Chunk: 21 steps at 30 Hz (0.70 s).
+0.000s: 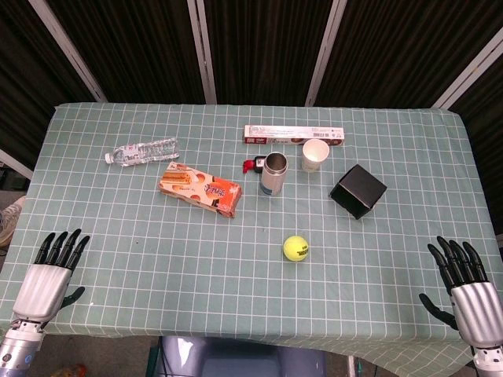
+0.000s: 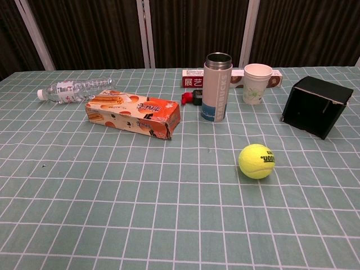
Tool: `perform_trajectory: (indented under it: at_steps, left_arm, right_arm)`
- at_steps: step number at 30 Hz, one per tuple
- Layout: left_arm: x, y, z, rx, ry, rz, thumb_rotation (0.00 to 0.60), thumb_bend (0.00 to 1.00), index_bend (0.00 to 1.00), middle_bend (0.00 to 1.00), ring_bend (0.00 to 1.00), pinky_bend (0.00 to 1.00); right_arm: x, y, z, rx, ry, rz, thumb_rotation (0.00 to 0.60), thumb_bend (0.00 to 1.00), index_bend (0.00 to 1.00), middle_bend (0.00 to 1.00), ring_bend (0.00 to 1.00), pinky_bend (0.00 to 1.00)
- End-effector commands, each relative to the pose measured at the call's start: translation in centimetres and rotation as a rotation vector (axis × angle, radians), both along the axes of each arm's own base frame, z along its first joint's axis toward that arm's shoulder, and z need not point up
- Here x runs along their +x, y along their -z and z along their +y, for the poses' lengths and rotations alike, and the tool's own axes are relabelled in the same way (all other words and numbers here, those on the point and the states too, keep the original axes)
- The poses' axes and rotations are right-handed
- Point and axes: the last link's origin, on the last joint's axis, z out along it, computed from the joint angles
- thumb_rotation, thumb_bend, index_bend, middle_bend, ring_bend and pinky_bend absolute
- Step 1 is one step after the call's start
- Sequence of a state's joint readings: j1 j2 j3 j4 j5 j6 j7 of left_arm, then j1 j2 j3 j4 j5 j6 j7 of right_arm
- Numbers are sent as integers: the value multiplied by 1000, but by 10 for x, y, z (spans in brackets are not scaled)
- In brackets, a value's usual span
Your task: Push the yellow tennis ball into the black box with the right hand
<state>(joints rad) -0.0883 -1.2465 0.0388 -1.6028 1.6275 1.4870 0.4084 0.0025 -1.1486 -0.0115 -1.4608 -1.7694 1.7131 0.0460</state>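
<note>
The yellow tennis ball (image 1: 296, 248) (image 2: 256, 161) lies on the checked cloth in the middle right. Behind it and to the right stands the black box (image 1: 357, 190) (image 2: 314, 106), tipped on its side with its opening facing the ball. My right hand (image 1: 467, 292) hovers near the table's front right corner, fingers spread and holding nothing, well to the right of the ball. Over by the front left corner my left hand (image 1: 49, 276) is likewise spread and empty. Neither hand shows in the chest view.
A steel tumbler (image 1: 273, 173) (image 2: 216, 86), white paper cup (image 1: 315, 155) (image 2: 256, 83) and long biscuit box (image 1: 293, 134) stand behind the ball. An orange snack box (image 1: 200, 188) (image 2: 134, 114) and a water bottle (image 1: 142, 151) (image 2: 73, 88) lie to the left.
</note>
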Motion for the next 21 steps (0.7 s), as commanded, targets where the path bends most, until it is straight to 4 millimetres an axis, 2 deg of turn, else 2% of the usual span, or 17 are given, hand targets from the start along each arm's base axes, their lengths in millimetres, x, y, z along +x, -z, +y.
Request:
perform_trajectory:
  at_steps: [1, 3, 6, 8, 11, 12, 14, 17, 21]
  left_arm:
    - [0, 0, 1, 0, -1, 1, 600, 115, 0, 0, 0, 0]
    - [0, 2, 2, -2, -7, -2, 600, 115, 0, 0, 0, 0]
    - [1, 3, 4, -8, -4, 7, 600, 115, 0, 0, 0, 0]
    - [1, 3, 4, -7, -5, 8, 600, 115, 0, 0, 0, 0]
    - [1, 3, 4, -10, -6, 3, 600, 115, 0, 0, 0, 0]
    - [2, 3, 3, -12, -3, 2, 600, 115, 0, 0, 0, 0]
    - [1, 2, 4, -13, -4, 2, 600, 115, 0, 0, 0, 0]
    - [1, 1, 5, -8, -10, -4, 600, 115, 0, 0, 0, 0]
    - [0, 1, 5, -11, -18, 1, 600, 115, 0, 0, 0, 0]
  right_arm:
    - [0, 0, 0, 3, 1, 0, 600, 241, 0, 0, 0, 0]
    - [0, 1, -1, 9, 3, -10, 600, 241, 0, 0, 0, 23]
    - [6, 6, -3, 15, -23, -80, 600, 241, 7, 7, 29, 190]
    - [13, 17, -3, 41, -41, -189, 600, 297, 85, 85, 135, 396]
    - [26, 33, -5, 147, -39, -403, 600, 470, 266, 249, 271, 579]
    - [38, 59, -1, 359, 4, -553, 600, 499, 304, 278, 300, 608]
    - [50, 71, -6, 576, 80, -676, 600, 569, 377, 338, 371, 676]
    - [69, 85, -8, 732, 165, -820, 600, 647, 423, 385, 419, 732]
    - [92, 104, -12, 841, 268, -996, 600, 673, 431, 393, 431, 755]
